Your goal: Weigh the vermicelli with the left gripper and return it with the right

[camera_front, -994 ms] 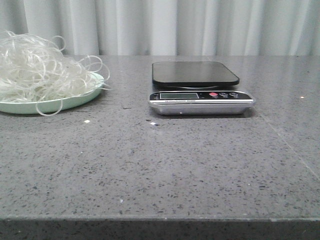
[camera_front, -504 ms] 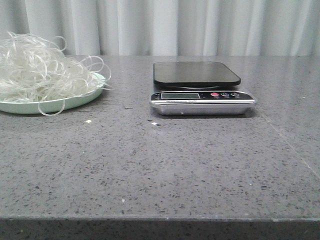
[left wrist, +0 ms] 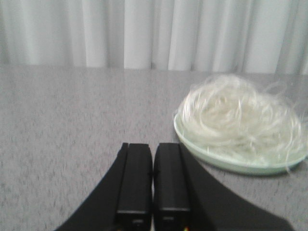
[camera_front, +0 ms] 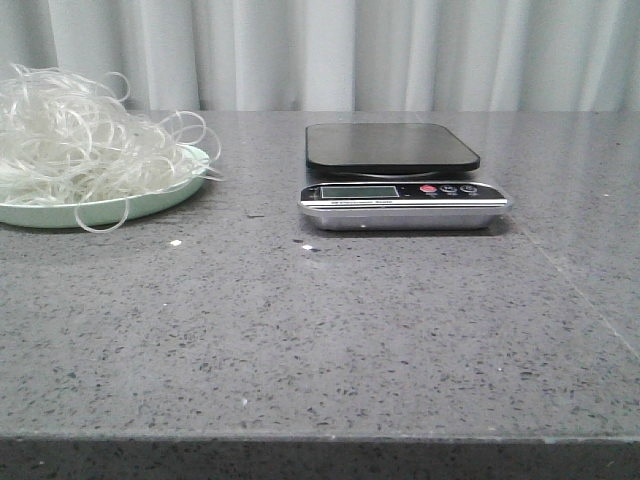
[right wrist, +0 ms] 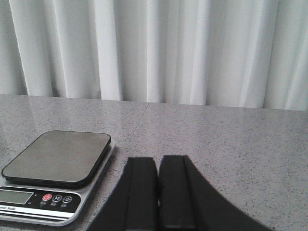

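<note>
- Nothing has changed place since the earlier frames apart from a slight shake of the picture: vermicelli, plate and scale lie as before.
- Nearest, the grey speckled table carries a few small pale crumbs in front of the plate and scale.
- Left gripper: fingers pressed together, nothing between them, low over the table and short of the plate.
- Right gripper: fingers likewise closed on nothing, just beside the scale.
- Scale: silver body with display and buttons facing forward; the black platform behind them is bare.
- Vermicelli: heaped on the pale green plate at the table's left, loose loops hanging over the rim, well apart from the scale.
- Farthest, a white curtain hangs behind the table.
</note>
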Robot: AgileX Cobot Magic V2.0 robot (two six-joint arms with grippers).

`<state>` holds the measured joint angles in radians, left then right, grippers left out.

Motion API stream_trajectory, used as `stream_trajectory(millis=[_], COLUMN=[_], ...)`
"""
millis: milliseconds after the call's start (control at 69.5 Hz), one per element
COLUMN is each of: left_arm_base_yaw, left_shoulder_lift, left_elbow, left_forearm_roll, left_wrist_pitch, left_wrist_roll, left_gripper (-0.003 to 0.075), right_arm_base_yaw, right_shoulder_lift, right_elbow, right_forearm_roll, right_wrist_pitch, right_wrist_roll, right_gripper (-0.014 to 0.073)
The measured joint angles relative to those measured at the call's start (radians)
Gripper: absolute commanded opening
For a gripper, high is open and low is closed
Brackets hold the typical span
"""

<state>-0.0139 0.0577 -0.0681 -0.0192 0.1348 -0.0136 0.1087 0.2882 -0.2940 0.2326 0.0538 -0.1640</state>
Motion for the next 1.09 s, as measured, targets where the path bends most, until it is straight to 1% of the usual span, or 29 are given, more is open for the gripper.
stream_trajectory(millis=[86,115,1094], left_arm_base_yaw=[0.0,0.0,0.0], left_shoulder_lift=[-0.056,-0.061,-0.061], left_elbow=[0.071,0.073,0.073], left_forearm_roll=[-0.001,-0.001,-0.001], left_wrist_pitch=[-0.017,-0.001,-0.013], left_wrist_roll=[0.0,0.0,0.0], left_gripper=[0.0136,0.0136,0.0136], right_arm_base_yaw=[0.0,0.0,0.0], right_shoulder_lift=[0.0,0.0,0.0], right_elbow=[0.0,0.0,0.002], right_forearm_roll=[0.0,0.0,0.0], right_wrist_pitch=[0.0,-0.002,-0.002], right_wrist_roll=[0.0,0.0,0.0], right_gripper=[0.0151,0.0151,0.0151])
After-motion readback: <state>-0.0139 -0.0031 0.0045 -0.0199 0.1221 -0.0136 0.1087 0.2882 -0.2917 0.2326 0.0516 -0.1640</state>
